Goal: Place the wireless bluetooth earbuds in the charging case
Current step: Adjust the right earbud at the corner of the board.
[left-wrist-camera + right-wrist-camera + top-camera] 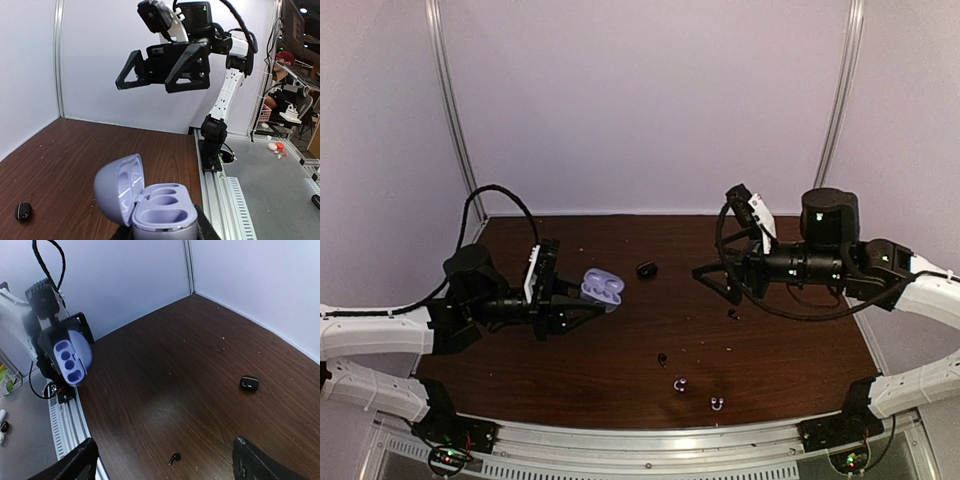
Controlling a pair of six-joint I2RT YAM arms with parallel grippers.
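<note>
Progress nil: my left gripper [578, 303] grips the open lavender charging case [150, 205], held off the table [800, 340] with both wells [165, 212] empty; my right gripper [715, 284] hangs spread, holding nothing; two black earbuds [662, 358] and two lavender earbuds [680, 383] lie loose on the table.

Pale lavender case [602, 288], black case [646, 268], dark brown wood-grain table [570, 370], two black buds [662, 359], two silvery-lavender buds [680, 383], pale lilac walls [640, 100], white arms [370, 330] with black joints.
</note>
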